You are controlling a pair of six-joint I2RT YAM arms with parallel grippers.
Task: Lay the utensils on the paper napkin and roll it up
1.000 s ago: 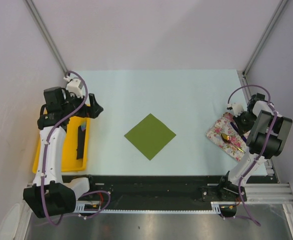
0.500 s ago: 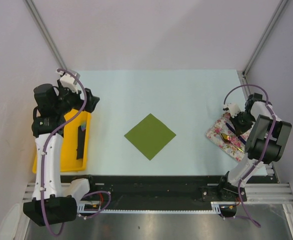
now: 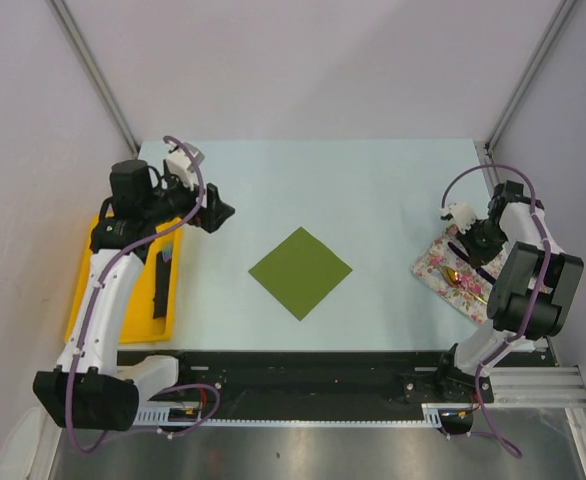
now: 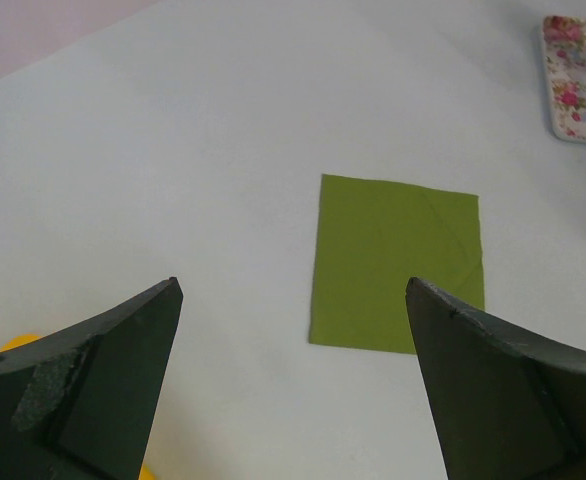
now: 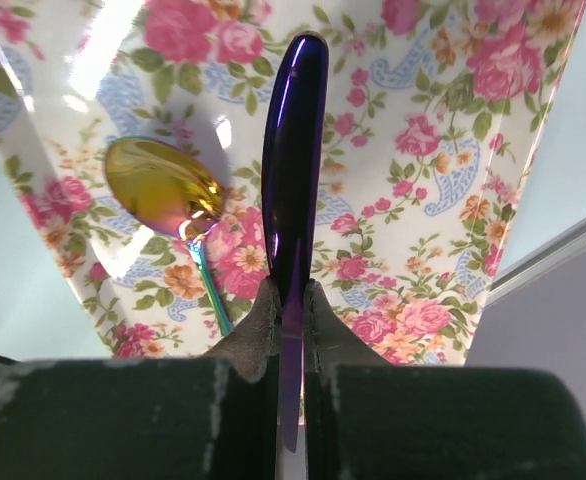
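We take this for a robotics lab — a closed test cell, not a home. Plain pale walls (image 3: 303, 70) shut in a bare, pale blue-white surface (image 3: 373, 190) on three sides, with slim aluminium frame struts (image 3: 91, 72) running up the corners. Two white-and-black robot arms (image 3: 101, 290) trailing purple cables (image 3: 85, 325) are bolted to a black base rail (image 3: 303, 370) beside a ribbed aluminium beam (image 3: 543, 385) at the near edge. The only homely things — a yellow plastic tray (image 3: 138, 315) and a white floral-print tray (image 3: 433, 262) — lie at the two sides.
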